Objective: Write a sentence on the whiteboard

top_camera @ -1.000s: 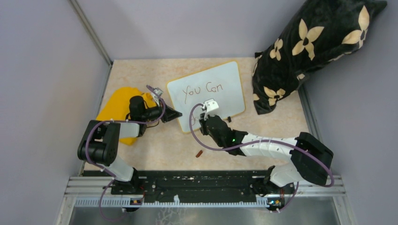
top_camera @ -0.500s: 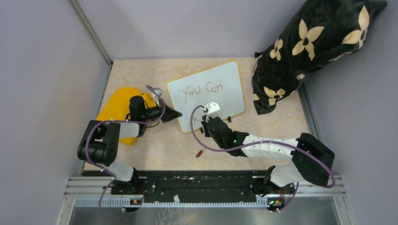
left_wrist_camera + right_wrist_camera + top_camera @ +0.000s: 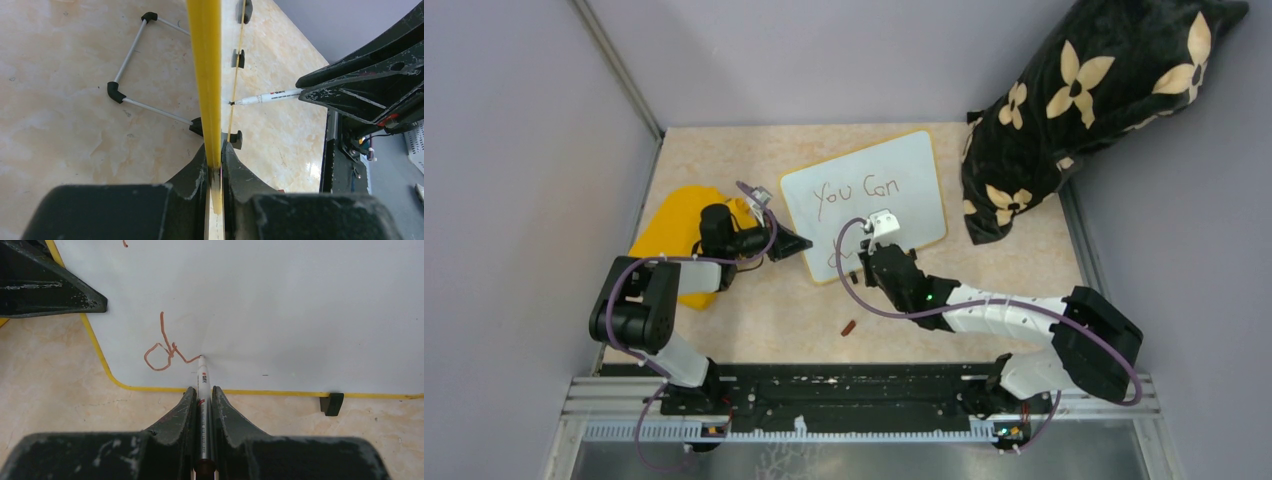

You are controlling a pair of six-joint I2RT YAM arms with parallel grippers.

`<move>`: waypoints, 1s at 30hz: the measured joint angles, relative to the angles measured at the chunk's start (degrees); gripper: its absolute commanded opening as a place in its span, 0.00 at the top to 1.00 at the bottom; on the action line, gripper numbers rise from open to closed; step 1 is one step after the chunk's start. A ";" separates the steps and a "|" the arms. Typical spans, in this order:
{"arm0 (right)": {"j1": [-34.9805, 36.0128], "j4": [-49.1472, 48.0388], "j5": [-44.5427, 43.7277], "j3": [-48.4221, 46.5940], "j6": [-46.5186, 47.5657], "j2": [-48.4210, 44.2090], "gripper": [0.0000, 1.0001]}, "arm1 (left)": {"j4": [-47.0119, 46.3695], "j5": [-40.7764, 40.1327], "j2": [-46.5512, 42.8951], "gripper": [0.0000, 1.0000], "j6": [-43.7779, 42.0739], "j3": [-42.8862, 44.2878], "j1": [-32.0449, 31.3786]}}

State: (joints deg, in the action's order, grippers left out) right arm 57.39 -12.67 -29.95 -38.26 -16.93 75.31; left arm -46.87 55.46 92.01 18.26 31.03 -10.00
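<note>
The whiteboard (image 3: 899,165) stands propped up on the table with "You Can" (image 3: 856,190) of the sentence written on it in reddish-brown. Below that line there is a "d" (image 3: 159,354) with a short tail running right. My right gripper (image 3: 201,390) is shut on a white marker (image 3: 202,376), and the marker's tip touches the board at the end of that tail, just above the near yellow rim. My left gripper (image 3: 214,149) is shut on the whiteboard's yellow rim (image 3: 205,60) at its left edge. The marker (image 3: 265,96) also shows in the left wrist view.
A yellow cloth (image 3: 674,225) lies under the left arm. A black flowered pillow (image 3: 1084,110) fills the back right corner. A small reddish marker cap (image 3: 848,327) lies on the table near the front. The board's wire stand (image 3: 132,55) and black feet (image 3: 332,403) stick out.
My right gripper has shifted right along the lower part of the board, uncovering the freshly drawn "d" and its tail. The left arm and the board have not moved.
</note>
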 measured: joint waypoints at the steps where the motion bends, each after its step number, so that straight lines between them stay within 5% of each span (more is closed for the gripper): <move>1: -0.04 0.02 0.09 -0.04 0.09 0.00 1.00 | 0.02 0.00 0.00 1.00 0.00 0.00 0.00; 30: -0.57 -1.31 4.44 -2.69 1.18 1.33 1.00 | 0.63 -0.35 0.00 1.00 -0.15 0.24 -0.26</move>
State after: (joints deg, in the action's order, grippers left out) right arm 56.82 -13.98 -25.52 -40.95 -15.75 76.64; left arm -46.24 55.11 92.01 18.11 31.27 -10.26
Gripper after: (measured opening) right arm 0.114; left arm 0.143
